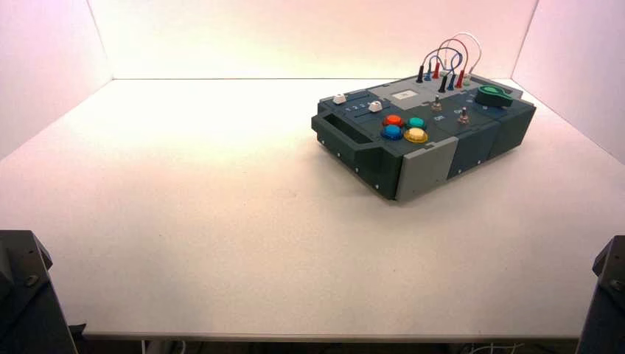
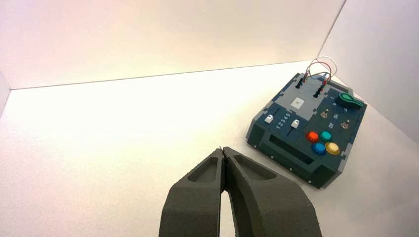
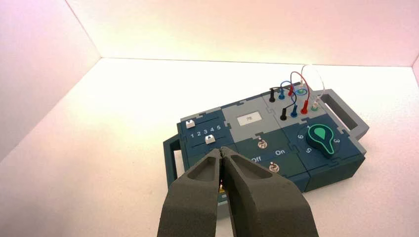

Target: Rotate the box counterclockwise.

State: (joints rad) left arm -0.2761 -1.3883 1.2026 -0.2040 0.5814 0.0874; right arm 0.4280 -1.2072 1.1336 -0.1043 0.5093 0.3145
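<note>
In the right wrist view, the right gripper (image 3: 221, 150) hides most of the round coloured buttons from us; the high view cuts both arms off at its edges; we see the right gripper closed and empty, the left gripper (image 2: 223, 149) likewise, both apart from the large flat dark teal-grey plastic box (image 1: 424, 133); it sits angled on the white table's (image 1: 221, 221) far right part.

The pale, smooth table (image 1: 221, 236) carries the dark box (image 1: 435, 133), lying flat and slantwise toward its far right.
</note>
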